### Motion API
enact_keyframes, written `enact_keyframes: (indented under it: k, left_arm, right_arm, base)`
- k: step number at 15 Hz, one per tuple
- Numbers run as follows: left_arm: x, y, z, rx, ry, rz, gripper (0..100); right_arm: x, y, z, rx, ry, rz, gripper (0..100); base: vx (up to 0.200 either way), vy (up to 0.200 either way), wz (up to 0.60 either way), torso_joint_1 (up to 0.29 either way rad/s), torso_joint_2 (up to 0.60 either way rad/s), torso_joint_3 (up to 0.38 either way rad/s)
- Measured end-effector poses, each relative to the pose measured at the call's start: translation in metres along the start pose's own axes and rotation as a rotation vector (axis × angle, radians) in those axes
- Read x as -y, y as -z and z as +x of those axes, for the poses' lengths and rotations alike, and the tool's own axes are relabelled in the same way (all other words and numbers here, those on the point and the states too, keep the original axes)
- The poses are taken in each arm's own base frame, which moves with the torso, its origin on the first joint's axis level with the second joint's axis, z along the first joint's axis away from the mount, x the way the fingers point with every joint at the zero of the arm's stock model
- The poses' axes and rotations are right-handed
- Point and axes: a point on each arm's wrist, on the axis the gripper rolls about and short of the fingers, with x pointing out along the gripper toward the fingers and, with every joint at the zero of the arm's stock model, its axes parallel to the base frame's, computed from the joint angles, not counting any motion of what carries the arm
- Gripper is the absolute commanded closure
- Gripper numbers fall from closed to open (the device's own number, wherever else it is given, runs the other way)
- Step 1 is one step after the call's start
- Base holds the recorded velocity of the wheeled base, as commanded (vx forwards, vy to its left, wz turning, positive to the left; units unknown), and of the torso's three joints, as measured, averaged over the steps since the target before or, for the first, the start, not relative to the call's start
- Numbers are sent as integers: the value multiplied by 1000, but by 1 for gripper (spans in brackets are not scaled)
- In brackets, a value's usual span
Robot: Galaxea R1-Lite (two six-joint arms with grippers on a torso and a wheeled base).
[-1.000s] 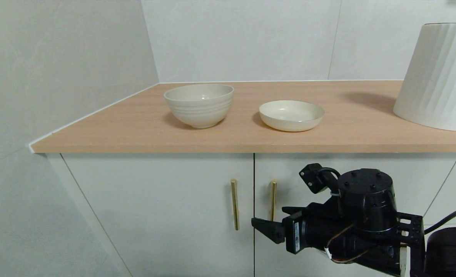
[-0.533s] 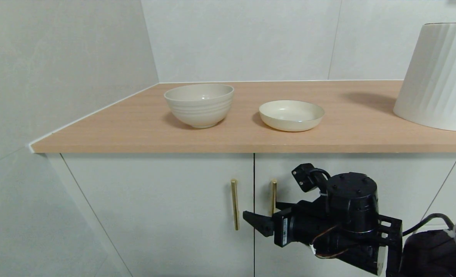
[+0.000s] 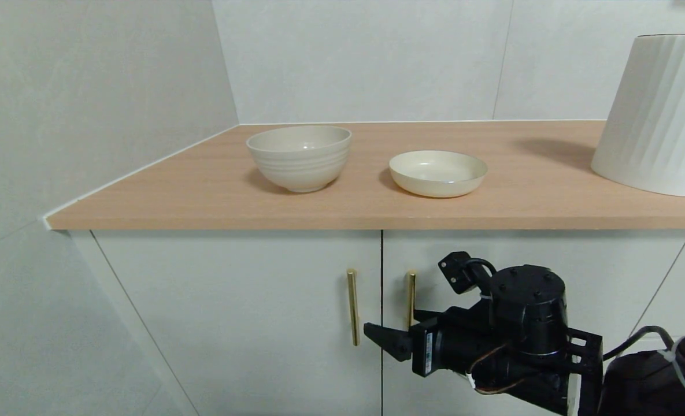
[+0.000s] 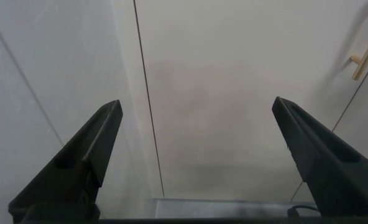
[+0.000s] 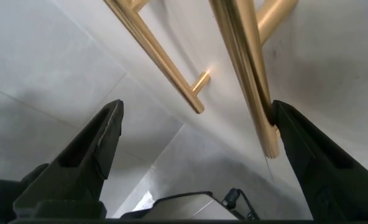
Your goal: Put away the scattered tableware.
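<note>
Brass bar handle (image 5: pixel 240 62) lies betw. R jaws, which I see spread; L jaws spread too, facing blank cabinet panel (image 4: pixel 234 93). Ribbed bowl (image 3: pixel 299 157) and smooth shallow dish (image 3: pixel 438 173) stand apart on wood table (image 3: pixel 203 196); fluted white shade (image 3: pixel 660 115) is cut off at frame edge.

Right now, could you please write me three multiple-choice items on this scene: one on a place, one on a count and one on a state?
1. Where is the ribbed bowl?
A. In a drawer.
B. On the wooden countertop, to the left of the shallow dish.
C. On the floor.

2. How many brass handles are on the cabinet doors?
A. One.
B. Four.
C. Two.

3. How is the right gripper?
A. Open, in front of the handles.
B. Shut on the bowl.
C. Shut on a handle.

Answers: 1 B, it stands on the countertop beside the dish; 2 C, one per door; 3 A, its fingers stand apart with nothing clamped.
</note>
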Motion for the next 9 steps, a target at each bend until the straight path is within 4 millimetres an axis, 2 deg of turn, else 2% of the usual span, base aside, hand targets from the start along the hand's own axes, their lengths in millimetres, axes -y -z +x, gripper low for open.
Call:
enact_keyframes:
  k: [9]
  left_arm:
    - [0, 0, 0, 0, 0, 1, 0]
  right_arm:
    - [-8, 4, -21, -63, -120, -3, 0]
  base:
    - [0, 0, 0, 0, 0, 0]
